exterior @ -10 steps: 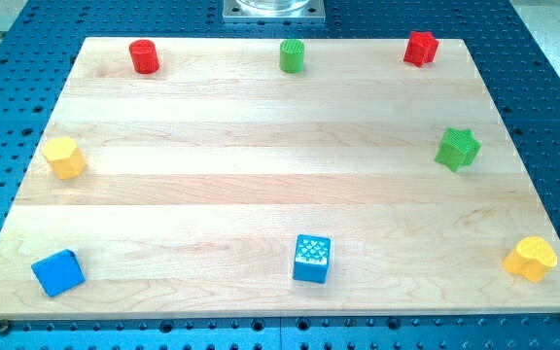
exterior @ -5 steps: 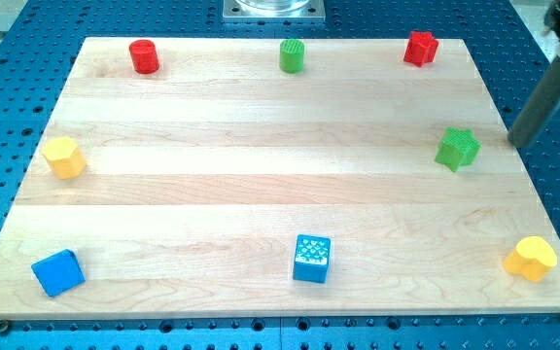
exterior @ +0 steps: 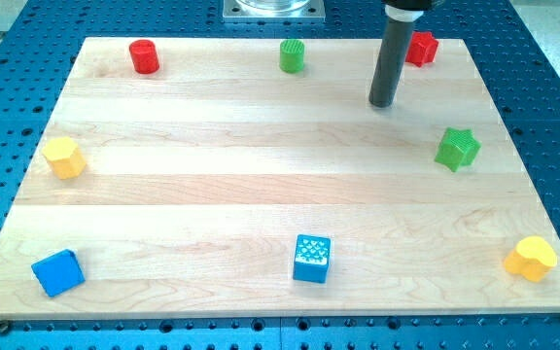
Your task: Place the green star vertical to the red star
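The green star (exterior: pixel 457 149) lies near the board's right edge, about halfway down the view. The red star (exterior: pixel 421 48) lies at the view's top right, partly behind the rod. My tip (exterior: pixel 382 104) rests on the board below and left of the red star, and up and left of the green star. It touches neither block.
A red cylinder (exterior: pixel 144 56) and a green cylinder (exterior: pixel 293 55) stand along the top edge. A yellow block (exterior: pixel 64 157) is at the left, a blue block (exterior: pixel 57 272) at bottom left, a blue cube (exterior: pixel 312 259) at bottom centre, a yellow heart (exterior: pixel 532 259) at bottom right.
The rod came in from the view's right edge and moved left and up, ending on the board below the red star. No block has moved.
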{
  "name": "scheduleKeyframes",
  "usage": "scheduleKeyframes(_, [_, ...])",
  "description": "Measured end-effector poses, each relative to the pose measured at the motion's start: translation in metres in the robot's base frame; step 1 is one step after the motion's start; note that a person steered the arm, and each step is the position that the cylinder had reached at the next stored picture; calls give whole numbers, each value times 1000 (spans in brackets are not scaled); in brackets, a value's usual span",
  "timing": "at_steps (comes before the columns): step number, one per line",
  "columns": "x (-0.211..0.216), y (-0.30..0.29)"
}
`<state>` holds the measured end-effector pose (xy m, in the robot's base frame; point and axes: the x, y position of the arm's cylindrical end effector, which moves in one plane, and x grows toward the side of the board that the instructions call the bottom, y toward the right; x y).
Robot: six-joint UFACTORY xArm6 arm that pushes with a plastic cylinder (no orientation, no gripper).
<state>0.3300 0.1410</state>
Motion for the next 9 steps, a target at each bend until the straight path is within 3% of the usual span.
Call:
scheduleKeyframes(4, [-2, 0])
scheduleKeyframes(5, [24, 14])
scheduleKeyframes(6, [68, 69])
scheduleKeyframes(8, [93, 151])
scheduleKeyframes(9, [135, 148])
